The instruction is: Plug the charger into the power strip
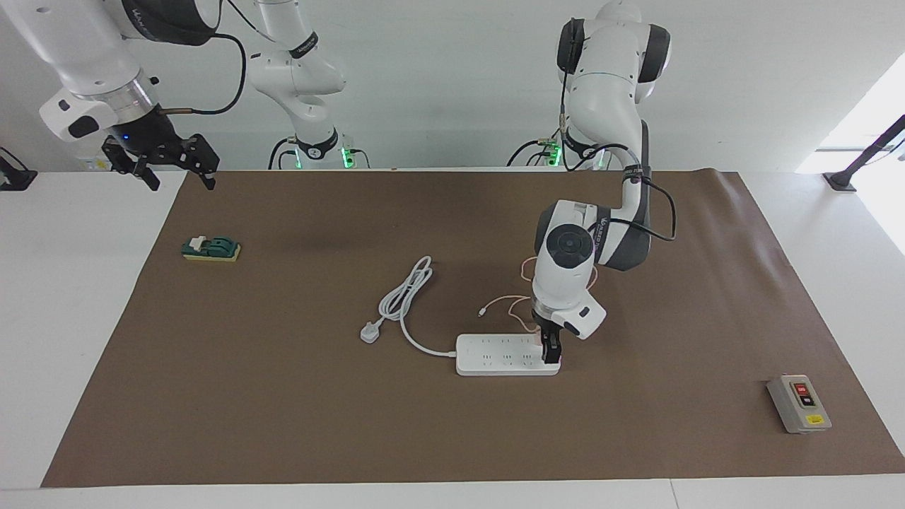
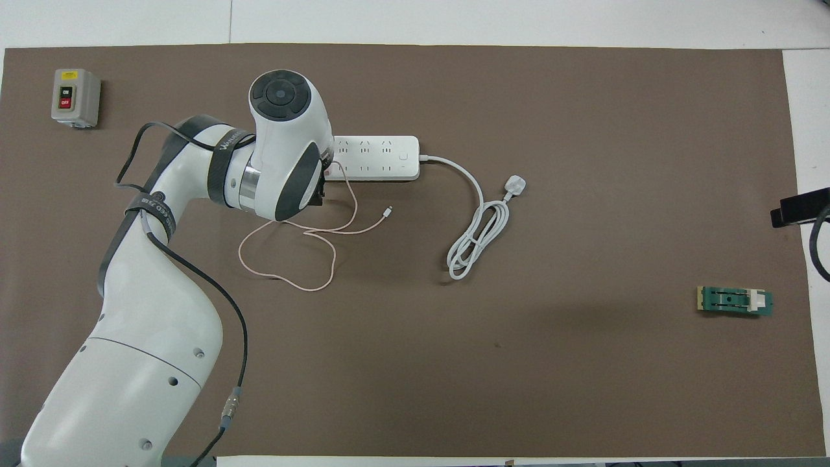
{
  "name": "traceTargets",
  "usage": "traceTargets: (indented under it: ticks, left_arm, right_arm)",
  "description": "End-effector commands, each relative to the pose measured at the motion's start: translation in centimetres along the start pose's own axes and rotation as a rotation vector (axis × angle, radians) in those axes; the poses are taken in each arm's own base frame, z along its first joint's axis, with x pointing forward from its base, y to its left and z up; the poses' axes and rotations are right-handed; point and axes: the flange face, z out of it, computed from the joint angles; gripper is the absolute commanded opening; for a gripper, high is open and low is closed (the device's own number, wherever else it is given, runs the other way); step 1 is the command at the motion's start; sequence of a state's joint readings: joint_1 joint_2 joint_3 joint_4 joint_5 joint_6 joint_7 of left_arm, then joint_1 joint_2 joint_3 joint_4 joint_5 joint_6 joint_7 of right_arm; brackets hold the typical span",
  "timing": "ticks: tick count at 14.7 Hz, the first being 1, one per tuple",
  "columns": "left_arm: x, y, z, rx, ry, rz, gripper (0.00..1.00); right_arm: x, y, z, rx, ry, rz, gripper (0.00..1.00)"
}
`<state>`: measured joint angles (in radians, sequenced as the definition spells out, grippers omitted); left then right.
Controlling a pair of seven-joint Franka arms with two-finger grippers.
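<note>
If the left gripper [image 1: 551, 355], jaws set wide at the power strip [image 1: 495, 354] below frame centre, is withdrawn askew, the charger [image 2: 330, 167] could be unseated.

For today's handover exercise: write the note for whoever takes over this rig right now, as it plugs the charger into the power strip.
Left tool: down on the power strip, at its end toward the left arm; grip unclear.
Right tool: open, waiting raised by the mat corner at the right arm's end.
Charger: at that strip end, under the left tool; its cable loops on the mat nearer the robots.
Done: charger is at the strip.
Left: confirm it is seated, release, withdraw.
</note>
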<state>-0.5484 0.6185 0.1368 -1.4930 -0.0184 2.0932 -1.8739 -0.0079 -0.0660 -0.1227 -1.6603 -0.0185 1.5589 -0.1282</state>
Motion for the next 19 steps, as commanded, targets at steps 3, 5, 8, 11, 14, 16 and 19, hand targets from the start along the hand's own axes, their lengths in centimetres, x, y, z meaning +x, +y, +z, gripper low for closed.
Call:
traceTargets:
  ticks: [3,5,8,11,14,16,19]
  left_arm:
    - [-0.1,-1.8,2.9,0.023,0.006,0.007,1.0]
    - [-0.3,-1.8,3.0,0.022,0.008,0.011,1.0]
    - [-0.2,-1.7,3.4,0.022,0.012,0.014,1.0]
    - [0.1,-1.5,3.6,0.023,0.014,0.015,1.0]
    - [0.2,-1.4,3.5,0.02,0.025,0.023,1.0]
    - [0.5,-0.8,2.6,0.022,0.027,0.02,1.0]
    - [1.4,-0.3,0.5,0.019,0.028,0.016,1.0]
  right_arm:
    - [-0.7,0.1,-0.2,0.018,-0.005,-0.006,1.0]
    - [-0.7,0.1,-0.2,0.016,-0.005,-0.006,1.0]
    - [-0.7,0.0,-0.2,0.016,-0.004,-0.007,1.0]
    - [-0.7,-0.1,-0.2,0.018,-0.005,-0.009,1.0]
    - [-0.7,-0.4,-0.1,0.017,-0.01,-0.015,1.0]
    - [-0.7,-0.5,-0.1,0.016,-0.01,-0.02,1.0]
    - [-0.7,-0.5,-0.1,0.016,-0.01,-0.018,1.0]
